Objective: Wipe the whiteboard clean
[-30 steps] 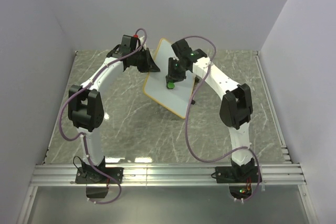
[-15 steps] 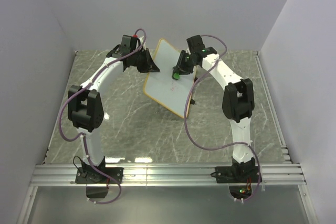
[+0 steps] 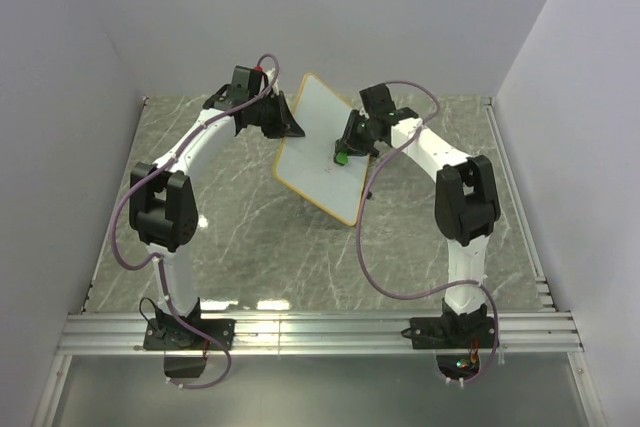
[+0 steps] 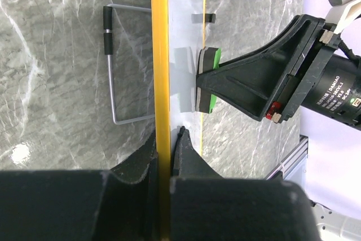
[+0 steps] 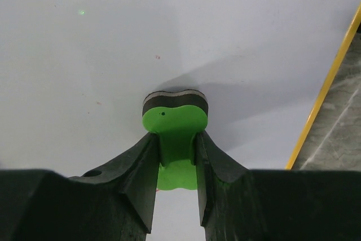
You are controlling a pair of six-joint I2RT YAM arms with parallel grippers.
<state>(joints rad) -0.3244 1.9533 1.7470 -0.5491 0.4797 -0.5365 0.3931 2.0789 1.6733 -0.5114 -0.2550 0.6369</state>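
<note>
A grey marble-patterned table (image 3: pixel 250 237) is spanning the enclosure. Plain pale walls (image 3: pixel 420 7) are closing it in on three sides. Aluminium rails (image 3: pixel 320 330) are running along the near edge. A bright reflection (image 3: pixel 262 304) is showing just beyond them.

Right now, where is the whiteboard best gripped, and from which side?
The whiteboard's thin yellow frame, edge-on from the left, a finger on each face: propped on its wire stand, that rim stands free. The left gripper clamps it so.

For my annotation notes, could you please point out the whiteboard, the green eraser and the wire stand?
whiteboard (image 3: pixel 312 152): top external view, bare white face.
green eraser (image 5: pixel 174 119): right wrist view, green body.
wire stand (image 4: pixel 111 88): left wrist view, long straight bar.
</note>
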